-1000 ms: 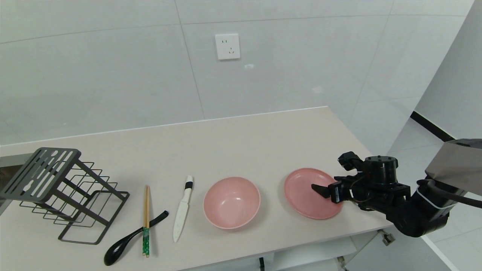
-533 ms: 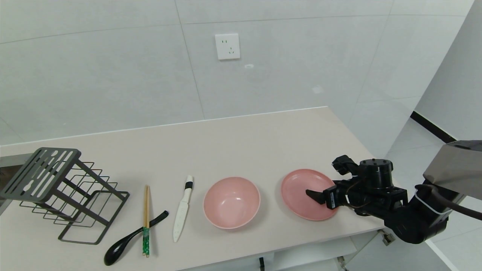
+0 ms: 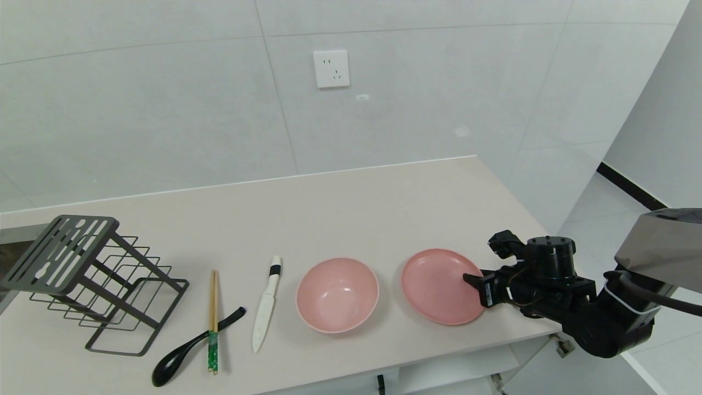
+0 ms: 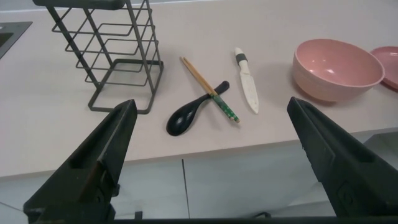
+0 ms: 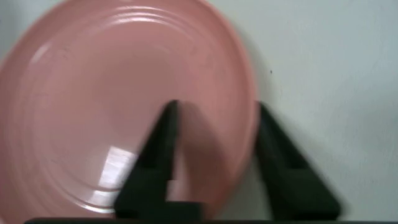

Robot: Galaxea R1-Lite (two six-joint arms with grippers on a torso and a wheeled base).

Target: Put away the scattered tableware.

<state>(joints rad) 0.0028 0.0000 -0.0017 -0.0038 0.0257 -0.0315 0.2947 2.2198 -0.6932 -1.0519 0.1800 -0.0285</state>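
Claw [image 5: 216, 109] spread astride pink plate [image 5: 112, 87] rim, one finger inside, other over counter [image 5: 329, 56]

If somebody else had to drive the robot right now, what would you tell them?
Left gripper: open, empty, off the beige counter's front edge.
Right gripper: open, straddling the right rim of the round pink plate, not clamped.
On the counter, left to right: black wire rack, wooden chopsticks crossing the black spoon, white knife, pink bowl, plate.
Done: nothing racked yet.
Left: grip the plate, rack it, then bowl, knife, chopsticks, spoon.
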